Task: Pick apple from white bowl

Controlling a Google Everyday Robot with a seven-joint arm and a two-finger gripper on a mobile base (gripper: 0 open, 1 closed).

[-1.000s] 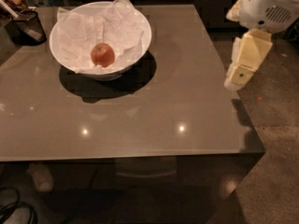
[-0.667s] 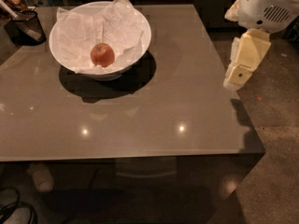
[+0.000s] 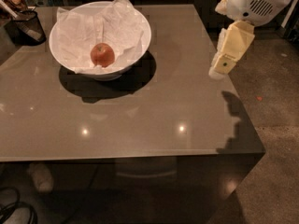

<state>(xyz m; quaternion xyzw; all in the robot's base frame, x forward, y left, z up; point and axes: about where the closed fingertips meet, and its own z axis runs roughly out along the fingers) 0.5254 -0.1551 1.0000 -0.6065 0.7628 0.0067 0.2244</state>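
one dark mesh cup [image 3: 28, 28] stands at the far left edge of the table [image 3: 140, 120], near the white bowl [image 3: 142, 41] but not touching it. the bowl sits on the left rear part of the table, lined with crumpled white paper [image 3: 119, 20] whose corner pokes up above the rim. the apple [image 3: 103, 55] lies inside on the paper, toward the near-left wall, in plain sight with nothing over it. right of the bowl runs a broad stretch of glossy table with a couple of lamp glints. far to the right, over the table's right edge, hangs the gripper [image 3: 217, 71], slanting down and leftward from the pale arm housing [image 3: 254, 3], well apart from the bowl. nothing shows in it, and i cannot tell whether it is spread or pressed together.

as i judge it, the reach toward the bowl is not yet made, so all the risk lies ahead. a low approach from the right would meet the flaring rim first, and a wide bowl on a small base would likely tip or skate across the slick table. the raised paper corner stands on that side too and could be snagged. the apple is round and rests on loose paper, so an off-centre closing could roll it away or pinch paper along with it, lifting the lining out.
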